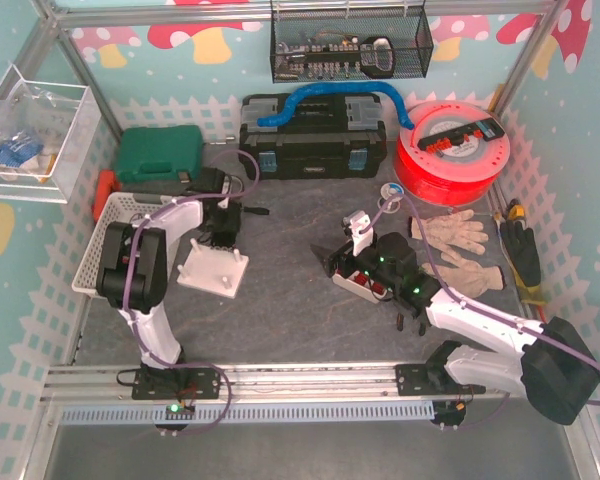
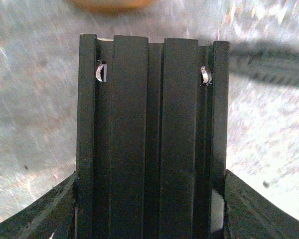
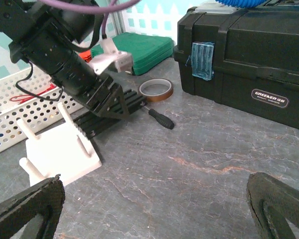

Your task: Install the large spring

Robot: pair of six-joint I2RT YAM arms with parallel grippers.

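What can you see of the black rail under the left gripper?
The black rail is a long ridged bar with lengthwise slots, looking like dark anodised metal. It is held just over the grey table, right beside the white pegged block. Two small silvery bits sit in its outer slots near one end. The left gripper straddles it, a finger on each side; they press on it.

A broad stretch of bare tabletop (image 3: pixel 199 164) lies open up to the black toolbox (image 3: pixel 249 64). Leftward in the right wrist view, the white pegged fixture (image 3: pixel 60 149), black slotted rail (image 3: pixel 89 125), screwdriver (image 3: pixel 159 118) and tape roll (image 3: pixel 156 89) crowd the way.
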